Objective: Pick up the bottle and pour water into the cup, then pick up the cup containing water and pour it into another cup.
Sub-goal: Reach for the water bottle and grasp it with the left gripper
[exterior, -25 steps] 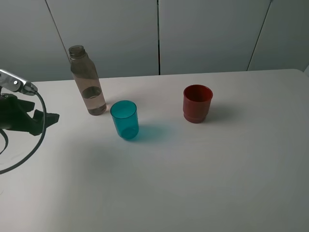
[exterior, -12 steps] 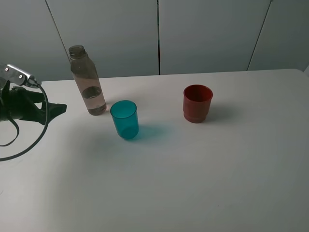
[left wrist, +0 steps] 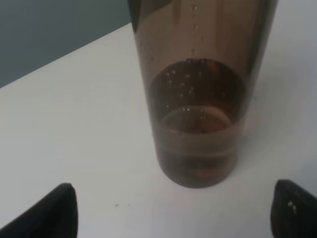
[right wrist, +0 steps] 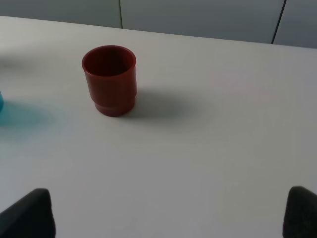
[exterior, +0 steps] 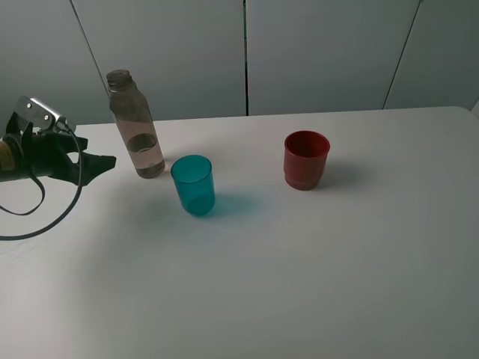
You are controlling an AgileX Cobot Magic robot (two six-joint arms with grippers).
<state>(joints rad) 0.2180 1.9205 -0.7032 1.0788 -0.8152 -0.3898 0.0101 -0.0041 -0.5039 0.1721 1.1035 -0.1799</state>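
The bottle [exterior: 136, 127] stands upright near the back left of the white tabletop [exterior: 299, 284]. It has no cap, and a little water fills its lower part. In the left wrist view the bottle [left wrist: 198, 99] fills the middle of the picture, with droplets clinging to its inner wall above the water line.

The teal cup [exterior: 193, 185] stands upright just in front of the bottle and to its right, close by but apart from it. The red cup [exterior: 305, 160] stands upright well to the right of both, mouth up. From the right wrist view the red cup [right wrist: 109, 79] looks empty.

The left claw [exterior: 93, 161] hangs low over the tabletop to the left of the bottle, near it but not touching. Its jaws are wide, and the left claw [left wrist: 176, 218] has one dark fingertip on each side of the bottle's base, which sits just beyond them. A black cable [exterior: 45, 217] loops beside the arm.

The right claw [right wrist: 163, 215] also stands wide, gripping nothing. It points toward the red cup from some way off and does not show in the high view.
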